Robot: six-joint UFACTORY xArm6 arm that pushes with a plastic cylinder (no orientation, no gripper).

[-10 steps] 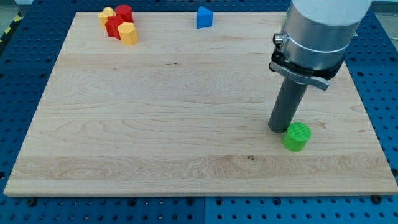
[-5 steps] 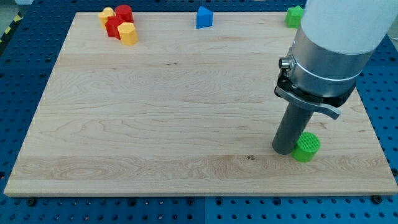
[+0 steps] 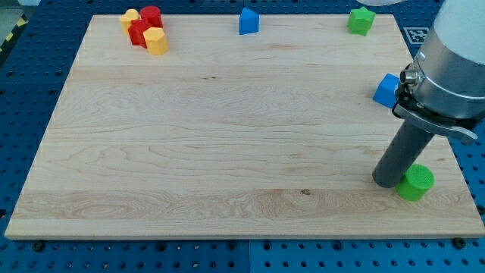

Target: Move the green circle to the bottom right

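The green circle point(image 3: 416, 183), a short green cylinder, sits on the wooden board point(image 3: 227, 136) near the view's bottom right corner. My tip point(image 3: 389, 183) rests on the board just left of the green circle and touches its left side. The dark rod rises from there to the grey arm body point(image 3: 455, 68) at the view's right.
A green star-like block point(image 3: 361, 20) lies at the top right. A blue block point(image 3: 386, 90) sits at the right, partly behind the arm. Another blue block point(image 3: 248, 21) is at top centre. Red point(image 3: 145, 23) and yellow point(image 3: 155, 41) blocks cluster at top left.
My tip has slid toward the view's right and slightly down, pushing the green circle along with it. The arm's shift has uncovered the green star-like block and the blue block at the right.
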